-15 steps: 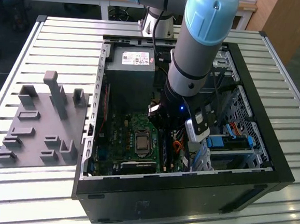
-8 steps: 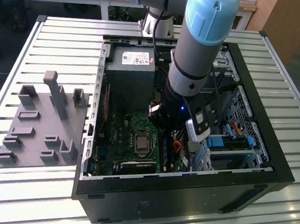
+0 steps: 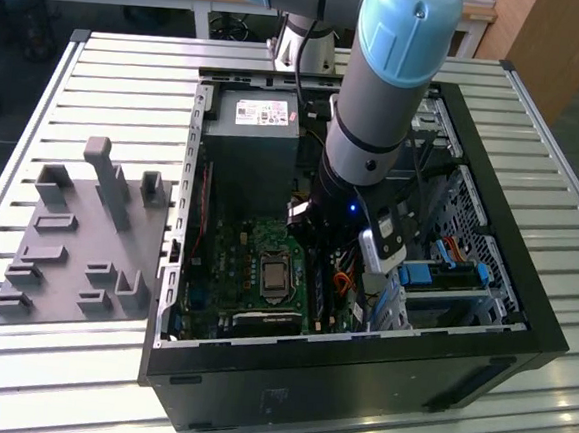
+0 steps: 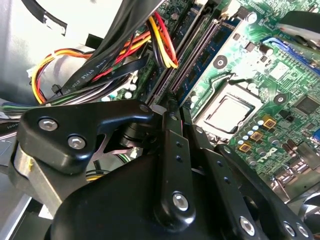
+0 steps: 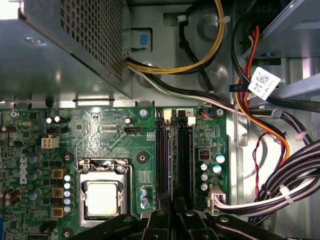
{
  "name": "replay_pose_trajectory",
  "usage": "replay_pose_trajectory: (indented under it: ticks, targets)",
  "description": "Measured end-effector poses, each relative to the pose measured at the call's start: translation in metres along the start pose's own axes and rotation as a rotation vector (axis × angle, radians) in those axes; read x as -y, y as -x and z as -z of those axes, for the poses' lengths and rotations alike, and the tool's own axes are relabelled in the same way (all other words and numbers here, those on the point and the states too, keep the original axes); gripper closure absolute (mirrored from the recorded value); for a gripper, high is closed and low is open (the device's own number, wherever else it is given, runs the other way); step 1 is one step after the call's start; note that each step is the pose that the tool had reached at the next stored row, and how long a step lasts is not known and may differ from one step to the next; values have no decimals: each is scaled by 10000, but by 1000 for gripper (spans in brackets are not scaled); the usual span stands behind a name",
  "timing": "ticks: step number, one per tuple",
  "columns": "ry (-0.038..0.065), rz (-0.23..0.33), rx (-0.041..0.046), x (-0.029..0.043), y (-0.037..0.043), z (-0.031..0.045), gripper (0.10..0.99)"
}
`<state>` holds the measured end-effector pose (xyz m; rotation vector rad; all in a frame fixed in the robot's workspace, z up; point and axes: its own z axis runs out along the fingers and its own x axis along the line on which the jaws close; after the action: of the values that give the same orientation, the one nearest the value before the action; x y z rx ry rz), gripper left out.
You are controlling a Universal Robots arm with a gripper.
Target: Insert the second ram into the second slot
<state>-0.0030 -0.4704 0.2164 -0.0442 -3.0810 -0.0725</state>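
The second ram (image 4: 202,62) is a thin blue board standing on edge along the black memory slots (image 5: 162,155) of the motherboard. Seen from above in the first wrist view, the ram (image 5: 173,160) is a narrow line between two dark slots. My gripper (image 4: 176,107) has its black fingers drawn together on the near part of the stick. I cannot tell how deep the stick sits in its slot. In the first wrist view the gripper (image 5: 173,207) closes in on the same line. In the exterior view the gripper (image 3: 317,269) reaches down inside the open computer case (image 3: 522,325).
A processor socket (image 5: 102,197) lies beside the slots. The metal power supply (image 3: 250,138) stands at the case's back, and cable bundles (image 5: 280,180) run close on the other side. Light-blue drive-bay clips (image 3: 445,274) sit at the exterior view's right. A grey fixture (image 3: 88,231) rests on the table.
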Motion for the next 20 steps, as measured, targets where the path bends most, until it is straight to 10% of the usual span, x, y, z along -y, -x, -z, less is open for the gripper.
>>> replay_pose_trajectory:
  ticks: [20]
  targets:
    - [-1,0,-1,-20,-12,-52,949]
